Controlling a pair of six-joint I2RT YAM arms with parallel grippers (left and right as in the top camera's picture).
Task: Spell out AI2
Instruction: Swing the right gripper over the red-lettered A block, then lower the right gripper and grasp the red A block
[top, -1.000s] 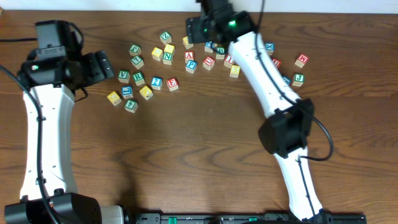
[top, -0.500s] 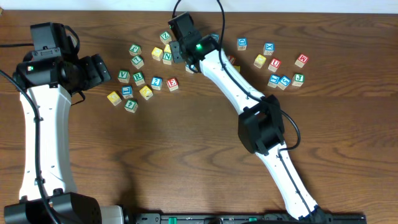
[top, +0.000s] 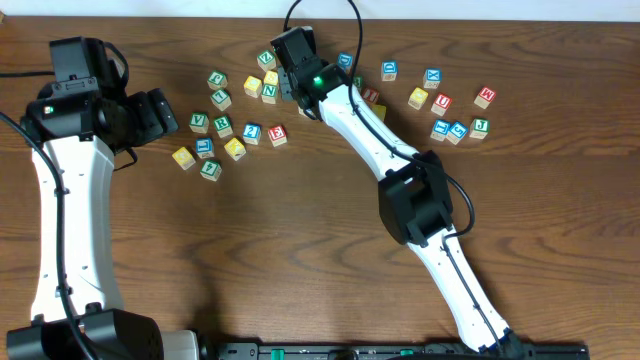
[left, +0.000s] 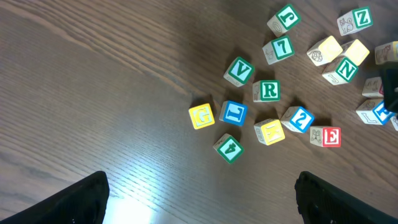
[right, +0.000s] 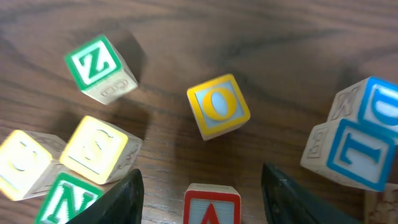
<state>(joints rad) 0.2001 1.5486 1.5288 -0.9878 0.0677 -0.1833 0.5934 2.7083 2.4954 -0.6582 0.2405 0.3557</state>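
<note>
A red letter A block (right: 211, 206) sits on the table between the open fingers of my right gripper (right: 208, 198), close to them but not gripped. In the overhead view the right gripper (top: 298, 82) hangs over the back cluster of blocks and hides the A. A blue 2 block (top: 252, 132) lies in the left cluster and also shows in the left wrist view (left: 300, 118). I cannot pick out an I block. My left gripper (top: 160, 110) is open and empty, left of that cluster, above bare wood in its wrist view (left: 199, 211).
Near the 2 lie a red E (left: 328, 137), green R (left: 267, 91), green V (left: 239, 71), blue L (left: 233, 112) and yellow G (left: 201, 116). Around the A are a yellow O (right: 217, 107), green Z (right: 96, 65) and blue T (right: 354, 149). More blocks lie at the back right (top: 450, 128).
My right arm has swung left from the back centre to over the left part of the back cluster, then settled slightly. The left arm has barely moved.
</note>
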